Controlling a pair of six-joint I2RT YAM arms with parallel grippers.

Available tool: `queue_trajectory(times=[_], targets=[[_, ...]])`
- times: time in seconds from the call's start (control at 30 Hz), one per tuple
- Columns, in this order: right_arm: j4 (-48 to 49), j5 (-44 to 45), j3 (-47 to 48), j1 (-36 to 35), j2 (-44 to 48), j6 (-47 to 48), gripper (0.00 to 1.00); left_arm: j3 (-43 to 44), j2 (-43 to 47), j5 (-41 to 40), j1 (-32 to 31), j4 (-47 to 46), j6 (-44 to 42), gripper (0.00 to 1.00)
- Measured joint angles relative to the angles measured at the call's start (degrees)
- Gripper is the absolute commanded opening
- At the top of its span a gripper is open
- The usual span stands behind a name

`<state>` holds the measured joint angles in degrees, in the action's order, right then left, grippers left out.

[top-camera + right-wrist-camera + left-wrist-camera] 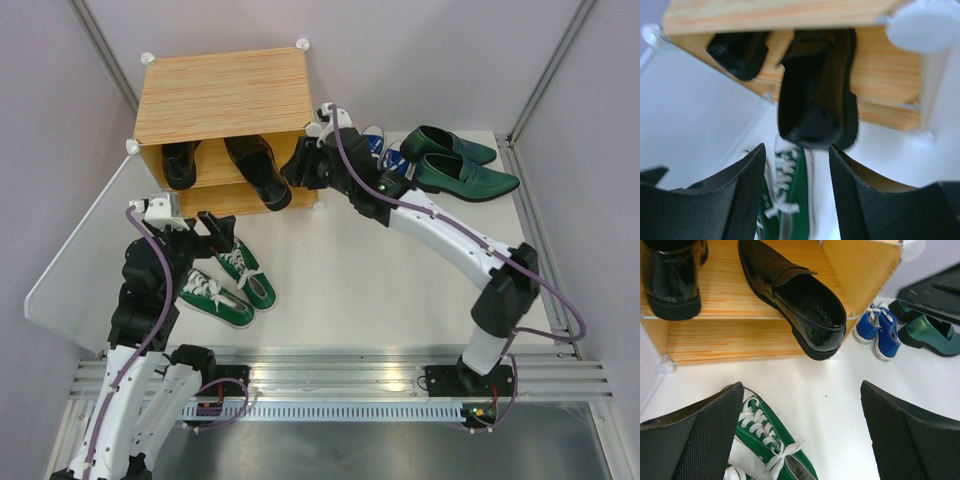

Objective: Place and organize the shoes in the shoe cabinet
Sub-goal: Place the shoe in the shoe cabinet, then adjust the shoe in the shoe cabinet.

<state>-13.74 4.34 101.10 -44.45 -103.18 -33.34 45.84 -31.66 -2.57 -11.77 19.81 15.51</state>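
Starting with the black shoe [258,170]: lying toe-in on the upper shelf of the shoe cabinet [220,95], slightly angled, heel poking out past the shelf's front edge. Looks only partly seated, probably wanting a nudge deeper. Tucked well in on the same shelf to its left, the other black shoe [180,163]. Hovering right at that overhanging heel, the right gripper [797,150], fingers parted with nothing between them: released, not grasping. Judging by the pose, either clear of the shoe or lined up to push it home. Nothing showing on the lower shelf from these angles, so likely room there for more pairs.

Moving outward now. Waiting on the table [350,290] in front of the cabinet, the green sneakers [230,285], side by side, laces up. Raised high above their far end, the left gripper [802,390], spread wide and holding nothing, likely lining up to push the overhanging black shoe in next. Parked close against the cabinet's right side, the blue sneakers [385,150], partly hidden behind the right arm, and beside those the dark-green loafers [460,165], neatly paired. Swung wide open on the left, the frosted door panel [80,260], leaving the shelves reachable. Worth watching: both arms close to the cabinet mouth, so some risk of crowding
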Motion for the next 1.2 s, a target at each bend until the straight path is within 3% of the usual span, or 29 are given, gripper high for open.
queue_trajectory(times=[0.1,0.13,0.23,0.4,0.53,0.9,1.2], targets=[[1.1,0.2,-10.8,0.0,9.1,3.1,0.67,-0.6,-1.8,2.1,0.0,-0.6,0.5,1.0],[1.4,0.7,-15.1,0.0,13.0,4.0,0.78,-0.6,-2.7,2.8,0.0,-0.7,0.6,1.0],[2.5,3.4,-25.9,0.0,23.9,5.9,0.89,-0.6,-5.5,4.8,0.0,-0.7,1.9,1.0],[4.8,10.5,-40.4,0.1,38.8,7.2,0.93,-1.0,-10.8,7.1,-2.4,-2.2,5.8,1.0],[4.6,15.0,-49.7,0.9,45.4,7.9,0.96,-1.4,-16.6,4.0,-9.0,-4.8,7.4,1.0],[3.5,18.7,-55.4,1.9,48.5,9.2,0.98,1.2,-36.2,-12.7,-17.7,-11.9,9.1,1.0],[3.4,18.6,-55.4,1.9,48.5,9.1,0.98,2.0,-45.1,-20.9,-18.9,-24.1,9.8,1.0]])
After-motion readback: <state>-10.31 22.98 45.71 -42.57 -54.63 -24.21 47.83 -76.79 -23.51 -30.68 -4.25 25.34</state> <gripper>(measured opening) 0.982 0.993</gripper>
